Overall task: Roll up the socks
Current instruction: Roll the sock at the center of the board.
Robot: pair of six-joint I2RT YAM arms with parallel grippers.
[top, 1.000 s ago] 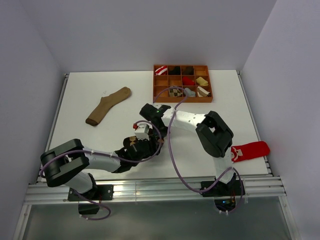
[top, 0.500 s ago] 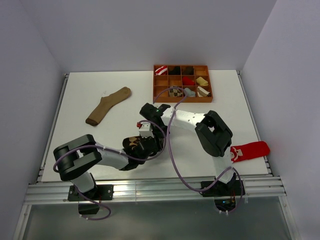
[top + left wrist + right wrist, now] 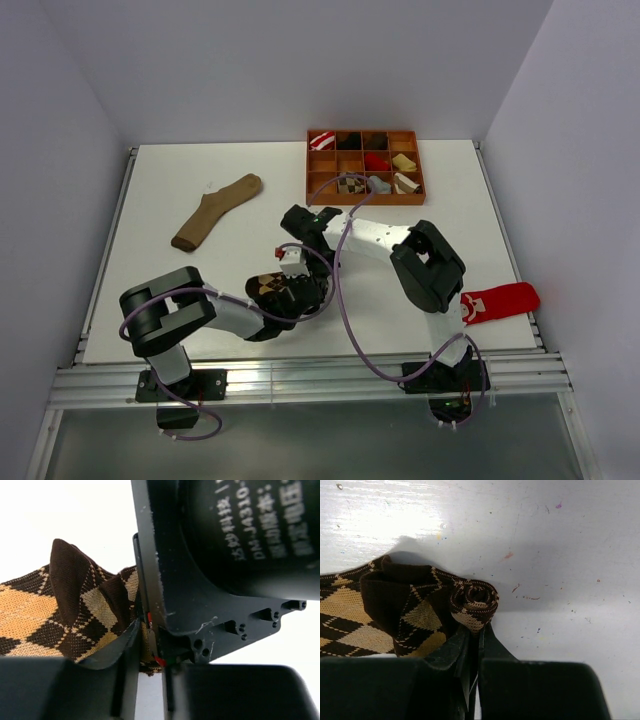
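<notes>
A dark brown argyle sock (image 3: pixel 264 287) lies on the white table (image 3: pixel 218 264) in front of the arms. In the right wrist view its end is wound into a small tight roll (image 3: pixel 474 600). My right gripper (image 3: pixel 479 630) is shut on the fabric just under that roll. It reaches down from the far side in the top view (image 3: pixel 298 250). My left gripper (image 3: pixel 149 650) is nearly closed, pinching the same sock's edge (image 3: pixel 60 610), close against the right arm's black wrist (image 3: pixel 235 545). In the top view the left gripper (image 3: pixel 300 291) covers much of the sock.
A long plain tan sock (image 3: pixel 215 212) lies at the far left. An orange compartment tray (image 3: pixel 308 172) at the back holds several rolled socks, one argyle (image 3: pixel 350 185) and one grey (image 3: pixel 380 184). A red sock (image 3: pixel 502 299) lies by the right arm's base.
My left arm has swung its elbow to the right and pushed in closer under the right wrist. The argyle sock now shows to the left of the left gripper. The right arm barely moved.
</notes>
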